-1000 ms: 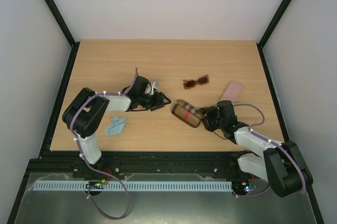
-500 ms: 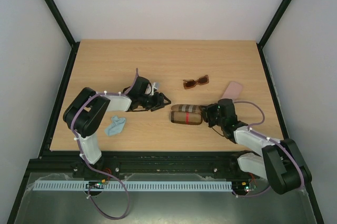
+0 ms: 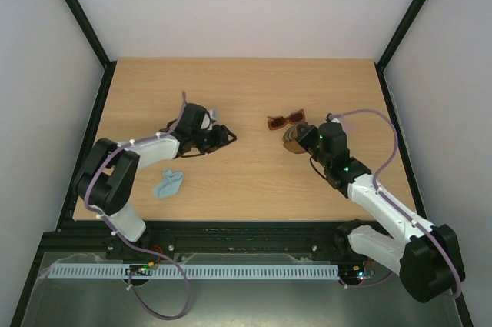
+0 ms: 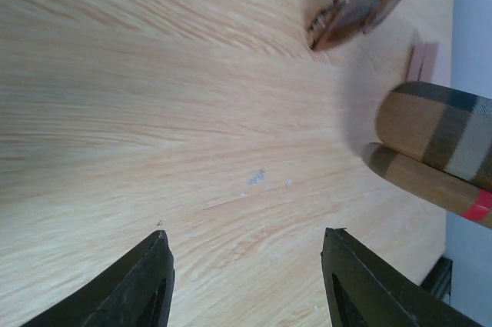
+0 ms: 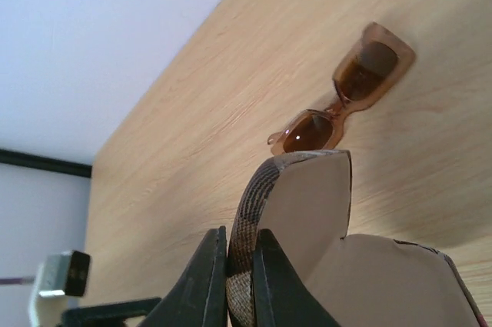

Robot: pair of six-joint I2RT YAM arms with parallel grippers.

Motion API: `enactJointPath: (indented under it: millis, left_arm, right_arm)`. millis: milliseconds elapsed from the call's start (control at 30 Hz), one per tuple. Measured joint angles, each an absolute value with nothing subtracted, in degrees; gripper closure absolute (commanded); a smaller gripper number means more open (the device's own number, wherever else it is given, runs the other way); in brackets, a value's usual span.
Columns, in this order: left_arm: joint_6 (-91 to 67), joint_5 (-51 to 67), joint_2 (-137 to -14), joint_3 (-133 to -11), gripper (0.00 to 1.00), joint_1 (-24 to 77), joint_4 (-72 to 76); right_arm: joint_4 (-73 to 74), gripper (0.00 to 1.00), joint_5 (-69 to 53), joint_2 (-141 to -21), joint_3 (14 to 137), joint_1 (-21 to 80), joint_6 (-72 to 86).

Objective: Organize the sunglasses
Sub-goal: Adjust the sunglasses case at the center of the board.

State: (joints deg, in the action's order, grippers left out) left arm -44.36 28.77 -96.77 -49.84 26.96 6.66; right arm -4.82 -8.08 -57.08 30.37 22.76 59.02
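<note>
Sunglasses [image 5: 338,104], brown, beside checked case [image 5: 304,204]

White links and bulky black joints make up the left arm [image 3: 150,150] and right arm [image 3: 380,198] — a lilac cable [image 3: 184,108] runs along each. The left hand [image 4: 246,238] has black, wedge-shaped fingers [image 4: 154,285].

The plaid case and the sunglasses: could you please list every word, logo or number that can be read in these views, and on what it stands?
No readable text in any view.
plaid case: only a check pattern and a red stripe, no lettering shows.
brown sunglasses: no logo or marking shows on the frame.
blue cloth: too small to tell whether it bears print.
</note>
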Motion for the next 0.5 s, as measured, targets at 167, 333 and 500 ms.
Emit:
enactJointPath:
  millis: [167, 333, 500]
  left_arm:
    - [-42.1, 25.3, -92.6, -49.8, 0.43, 23.6, 2.2]
    - [-40.5, 23.9, -89.5, -49.3, 0.43, 20.6, -0.2]
    - [-39.5, 23.4, -86.5, -47.3, 0.43, 18.0, -2.2]
  right_arm:
    - [-0.5, 0.97, 2.0, -60.8, 37.1, 31.3, 50.3]
    - [1.4, 0.96, 10.1, -68.4, 40.3, 39.4, 44.4]
    - [4.5, 0.94, 20.2, -77.1, 45.0, 48.6, 39.5]
